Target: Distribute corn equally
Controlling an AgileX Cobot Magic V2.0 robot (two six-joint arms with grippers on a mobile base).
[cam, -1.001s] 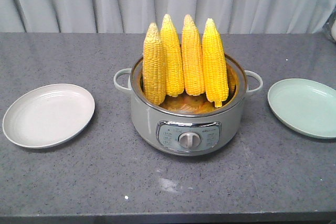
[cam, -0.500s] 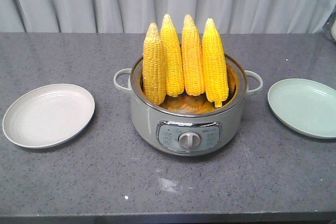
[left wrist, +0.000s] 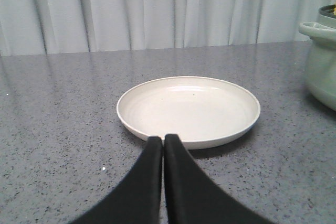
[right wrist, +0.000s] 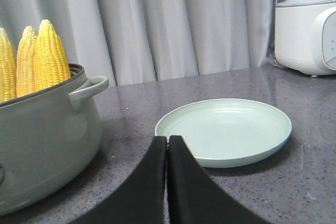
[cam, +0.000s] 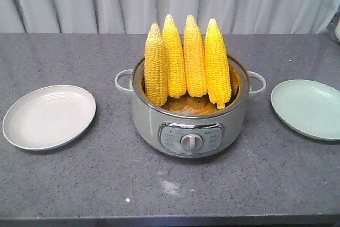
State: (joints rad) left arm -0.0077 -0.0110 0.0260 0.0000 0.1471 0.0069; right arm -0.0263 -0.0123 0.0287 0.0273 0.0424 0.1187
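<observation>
Jaws pressed shut and empty on left gripper (left wrist: 163, 139) and right gripper (right wrist: 168, 139), low over the tabletop (cam: 106, 184), facing white plate (left wrist: 188, 109) and green plate (right wrist: 226, 129). Corn (cam: 195, 59): four cobs upright, tips up, in the cooker (cam: 154, 120) between both arms, inward of each, seemingly nearer the right. Panel lettering too small to read.

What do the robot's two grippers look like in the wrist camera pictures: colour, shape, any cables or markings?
The left gripper and the right gripper look alike. Each has two plain black fingers with a smooth matt surface, broad near the camera and curving narrower toward rounded tips. No cables, markings or labels show on them. Whatever lies behind the fingers is out of frame.
</observation>
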